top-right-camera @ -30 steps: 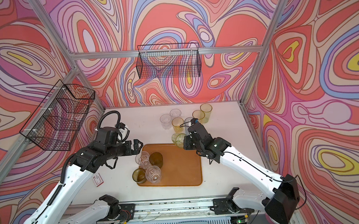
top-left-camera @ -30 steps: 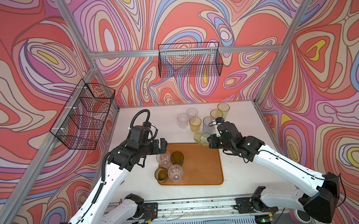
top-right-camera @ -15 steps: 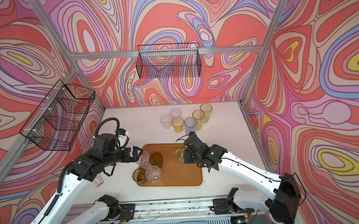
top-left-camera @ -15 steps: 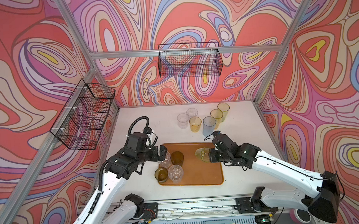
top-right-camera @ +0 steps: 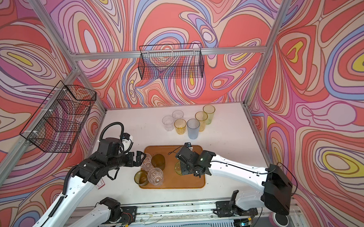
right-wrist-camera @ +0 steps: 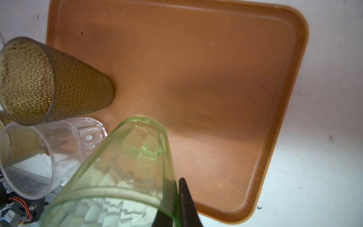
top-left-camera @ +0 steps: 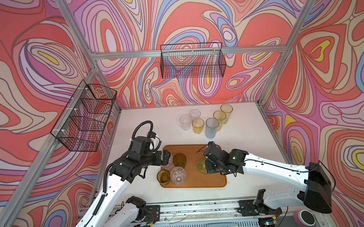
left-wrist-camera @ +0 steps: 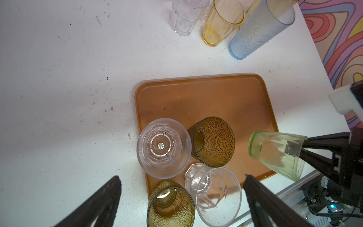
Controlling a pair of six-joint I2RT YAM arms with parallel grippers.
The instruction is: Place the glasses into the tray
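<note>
The orange-brown tray (top-left-camera: 209,178) (top-right-camera: 190,181) lies at the table's front middle. On its left part stand two clear glasses (left-wrist-camera: 164,145) (left-wrist-camera: 214,192) and two dimpled olive glasses (left-wrist-camera: 212,141) (left-wrist-camera: 170,206). My left gripper (top-left-camera: 166,159) (left-wrist-camera: 181,177) hangs open above them, holding nothing. My right gripper (top-left-camera: 207,166) (right-wrist-camera: 176,196) is shut on the rim of a pale green glass (top-left-camera: 201,166) (left-wrist-camera: 275,155) (right-wrist-camera: 125,167). It holds that glass tilted over the tray's middle. Several more glasses stand at the back, among them a yellow one (top-left-camera: 198,125) and a pale blue one (top-left-camera: 211,127).
Black wire baskets hang on the back wall (top-left-camera: 192,60) and on the left wall (top-left-camera: 86,118). Aluminium frame posts stand at the table's corners. A metal rail (top-left-camera: 202,208) with the arm bases runs along the front edge. The tray's right half (right-wrist-camera: 216,78) is bare.
My right gripper has carried the pale green glass from near the back group forward to over the tray's middle. My left gripper has drifted toward the front, still open.
</note>
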